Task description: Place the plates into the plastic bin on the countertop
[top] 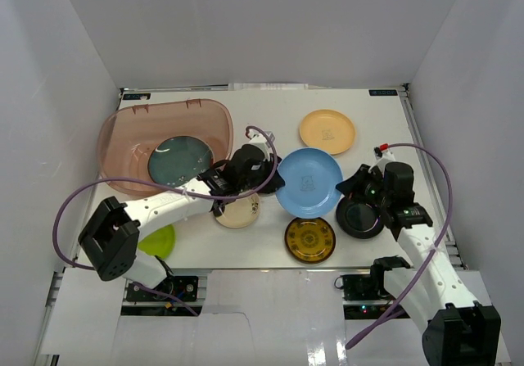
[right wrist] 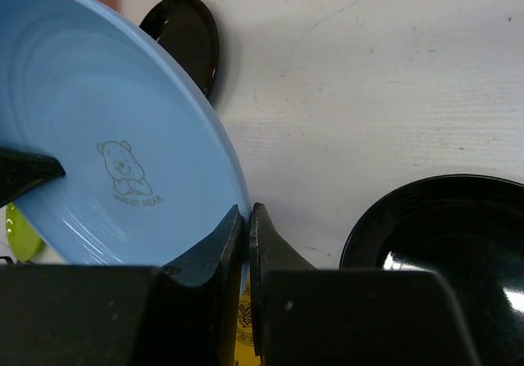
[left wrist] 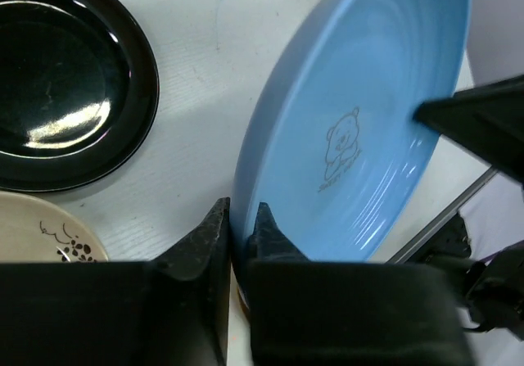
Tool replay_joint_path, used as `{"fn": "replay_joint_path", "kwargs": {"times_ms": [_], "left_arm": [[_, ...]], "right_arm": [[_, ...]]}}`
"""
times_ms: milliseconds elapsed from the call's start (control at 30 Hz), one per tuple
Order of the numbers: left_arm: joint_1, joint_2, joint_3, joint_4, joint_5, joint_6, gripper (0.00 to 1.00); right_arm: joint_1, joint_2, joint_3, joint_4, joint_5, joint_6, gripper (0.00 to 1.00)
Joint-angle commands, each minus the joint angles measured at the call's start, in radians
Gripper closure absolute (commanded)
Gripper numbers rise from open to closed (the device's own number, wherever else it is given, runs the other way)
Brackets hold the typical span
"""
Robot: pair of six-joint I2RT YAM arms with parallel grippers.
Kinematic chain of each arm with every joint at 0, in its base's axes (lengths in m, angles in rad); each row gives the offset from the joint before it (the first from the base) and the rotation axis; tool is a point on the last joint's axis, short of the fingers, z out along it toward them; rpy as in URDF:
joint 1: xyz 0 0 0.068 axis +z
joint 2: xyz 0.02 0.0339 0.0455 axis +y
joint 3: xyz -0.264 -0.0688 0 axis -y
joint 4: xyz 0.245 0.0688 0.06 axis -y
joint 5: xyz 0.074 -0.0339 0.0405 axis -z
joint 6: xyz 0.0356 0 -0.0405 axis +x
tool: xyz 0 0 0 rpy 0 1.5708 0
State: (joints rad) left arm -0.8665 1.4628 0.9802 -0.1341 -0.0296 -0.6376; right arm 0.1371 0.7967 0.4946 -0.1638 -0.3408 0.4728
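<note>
The blue plate [top: 309, 182] is held tilted above the countertop [top: 385, 128] by both grippers. My left gripper [top: 274, 178] is shut on its left rim [left wrist: 240, 219]. My right gripper [top: 344, 187] is shut on its right rim [right wrist: 246, 219]. The plastic bin [top: 131, 116] stands at the back left with a dark teal plate [top: 180, 159] inside. On the countertop lie a yellow-orange plate [top: 327, 131], a black plate [top: 360, 217], a yellow patterned plate [top: 310, 239], a cream plate [top: 237, 212] and a lime green plate [top: 157, 240].
White walls enclose the countertop on three sides. A second black plate [right wrist: 184, 38] lies beyond the blue plate, near my left gripper. My left arm reaches across the bin's front edge. Cables loop over both arms.
</note>
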Motion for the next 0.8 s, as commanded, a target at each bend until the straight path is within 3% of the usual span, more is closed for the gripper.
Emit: {"fn": "replay_joint_path", "kwargs": {"times_ms": [0,100,133,167,267,367,533,767], "left_arm": [[-0.003,-0.002,0.038,0.033,-0.07,0.001,0.95],[-0.002,-0.027,0.052,0.007,-0.09,0.01,1.0],[-0.002,-0.038,0.083,-0.014,-0.111,0.019,1.0],[0.01,-0.048,0.098,-0.059,-0.157,0.029,1.0],[0.069,-0.123,0.146,-0.11,-0.171,0.053,1.0],[0.29,-0.232,0.156,-0.154,-0.107,0.035,1.0],[0.573,-0.361,0.158,-0.219,-0.021,0.006,1.0],[0.918,-0.407,0.02,-0.237,-0.041,-0.028,1.0]], "right_arm": [[0.009,-0.04,-0.004,0.05,-0.084,0.026,0.92],[0.009,-0.062,-0.011,0.03,-0.078,0.018,0.88],[0.009,-0.068,-0.014,0.027,-0.079,0.018,0.81],[0.009,-0.082,-0.016,0.024,-0.089,0.02,0.61],[0.01,-0.115,-0.019,0.007,-0.105,0.02,0.35],[0.009,-0.154,-0.022,-0.022,-0.101,0.007,0.25],[0.01,-0.174,-0.057,-0.028,-0.087,-0.005,0.25],[0.012,-0.149,-0.082,0.007,-0.047,-0.003,0.25]]}}
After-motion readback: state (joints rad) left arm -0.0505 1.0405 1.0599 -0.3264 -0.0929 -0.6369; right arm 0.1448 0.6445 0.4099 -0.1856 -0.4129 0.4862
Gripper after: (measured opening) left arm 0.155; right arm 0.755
